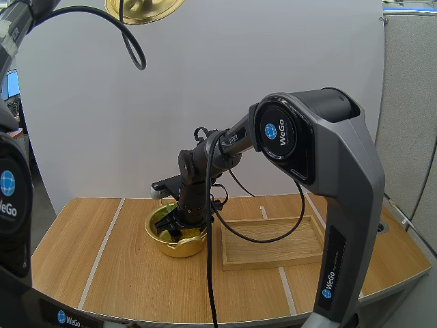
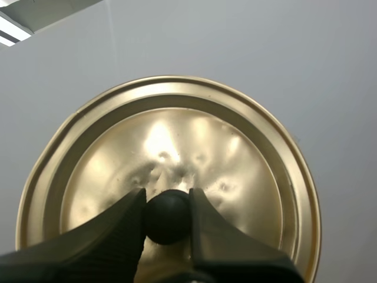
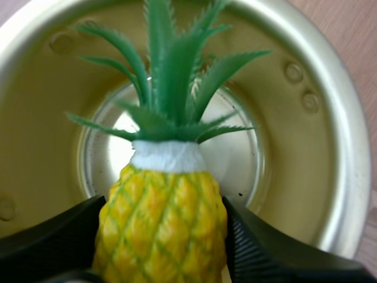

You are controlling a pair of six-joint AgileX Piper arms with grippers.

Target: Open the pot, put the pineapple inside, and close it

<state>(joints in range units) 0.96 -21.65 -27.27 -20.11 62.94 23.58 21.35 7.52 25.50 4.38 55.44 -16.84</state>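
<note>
My left claw (image 2: pixel 168 201) pinches the black knob (image 2: pixel 168 221) of the golden lid (image 2: pixel 241 147), one finger on each side of it. In the high view that lid hangs high above the bench (image 1: pixel 116 270), well apart from the pot (image 1: pixel 174 248). I judge the opening step done.

My right claw (image 1: pixel 179 223) reaches down into the mouth of the open pot, which stands on the bench just beside the wooden tray (image 1: pixel 273 260). Its wrist view shows the two fingers pressed against the yellow body of the pineapple (image 3: pixel 162 206) from either side. The green crown stands out against the pot's shiny bottom. The fruit sits within the ring of the rim, so I reckon it is at or just inside the opening. I cannot tell whether it touches the bottom yet.

By my reading the task is a little past halfway: the lid is off and the pineapple is being delivered but not yet let go. What is left is to spread the right claw so the fruit drops or settles, then lift that arm clear of the rim. After that the left arm must bring the lid down and seat it squarely on the pot. The right arm now occupies the space over the pot, so the lid has no free way down until that arm is out.
</note>
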